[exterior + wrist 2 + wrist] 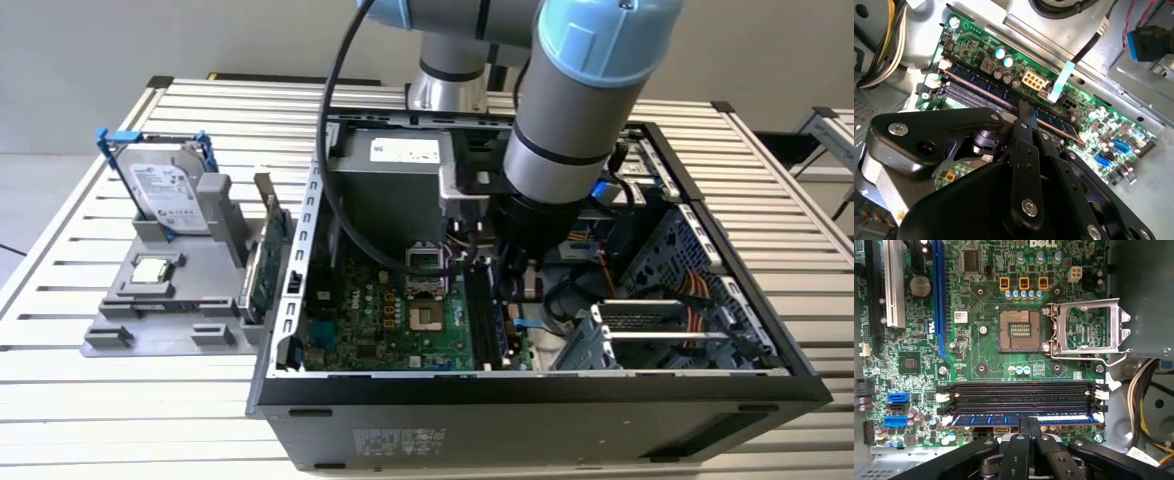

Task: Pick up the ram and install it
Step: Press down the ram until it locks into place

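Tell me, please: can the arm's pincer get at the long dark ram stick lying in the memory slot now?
Probably yes. The black pincer is directly over the long dark ram stick, which lies in the outermost slot of the green motherboard, with nothing between them.

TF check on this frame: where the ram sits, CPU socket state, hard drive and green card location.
1. The ram lies along a memory slot on the motherboard, with the end effector right at it. True.
2. The CPU socket has a chip seated and its metal frame shut. False: the socket is bare and the frame is swung open.
3. The hard drive is mounted inside the case. False: it stands on the grey holder outside.
4. The green card stands on edge beside the case. True.
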`<state>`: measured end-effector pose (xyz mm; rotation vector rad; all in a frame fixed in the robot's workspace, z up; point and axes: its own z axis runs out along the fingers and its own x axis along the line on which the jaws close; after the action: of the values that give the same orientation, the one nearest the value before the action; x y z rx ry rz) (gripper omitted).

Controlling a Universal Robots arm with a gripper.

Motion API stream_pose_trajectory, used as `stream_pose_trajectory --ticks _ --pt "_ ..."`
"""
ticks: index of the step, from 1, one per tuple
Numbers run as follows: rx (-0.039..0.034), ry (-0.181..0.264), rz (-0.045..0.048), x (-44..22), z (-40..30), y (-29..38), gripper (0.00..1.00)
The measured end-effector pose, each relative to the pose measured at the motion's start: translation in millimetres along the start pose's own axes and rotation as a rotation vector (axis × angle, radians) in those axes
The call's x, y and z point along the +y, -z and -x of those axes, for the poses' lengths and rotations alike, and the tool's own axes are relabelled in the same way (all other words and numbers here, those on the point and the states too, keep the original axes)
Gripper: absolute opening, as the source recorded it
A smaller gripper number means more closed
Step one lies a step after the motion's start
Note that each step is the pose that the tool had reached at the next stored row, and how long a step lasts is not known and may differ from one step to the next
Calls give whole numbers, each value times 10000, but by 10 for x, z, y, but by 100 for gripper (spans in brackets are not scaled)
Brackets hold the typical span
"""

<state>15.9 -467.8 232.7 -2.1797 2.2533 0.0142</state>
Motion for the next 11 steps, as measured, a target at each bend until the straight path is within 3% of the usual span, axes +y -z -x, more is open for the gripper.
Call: stream_pose_trajectory --ticks 11 --pt "8 -2 68 0 2 262 0"
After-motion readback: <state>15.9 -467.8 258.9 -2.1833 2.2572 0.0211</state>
